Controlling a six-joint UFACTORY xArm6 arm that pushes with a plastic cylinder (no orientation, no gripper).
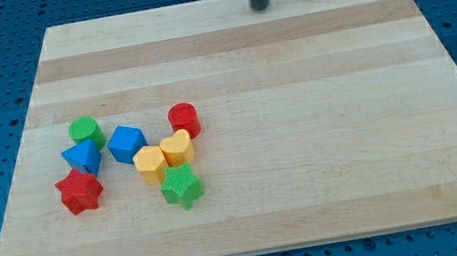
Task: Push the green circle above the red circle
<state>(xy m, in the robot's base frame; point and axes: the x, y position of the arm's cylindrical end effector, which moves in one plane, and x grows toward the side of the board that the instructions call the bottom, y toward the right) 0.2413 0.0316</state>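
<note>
The green circle [85, 130] sits at the view's left on the wooden board [303, 134]. The red circle [184, 119] stands to its right, at about the same height in the view, with a blue cube [126, 143] between them. My tip [261, 6] is at the view's top, near the board's top edge, far up and to the right of both circles and touching no block.
A blue triangle-like block [82, 157] touches the green circle from below. A red star [79, 191], a yellow hexagon [150, 165], a yellow heart [177, 147] and a green star [182, 187] cluster nearby. Blue perforated table surrounds the board.
</note>
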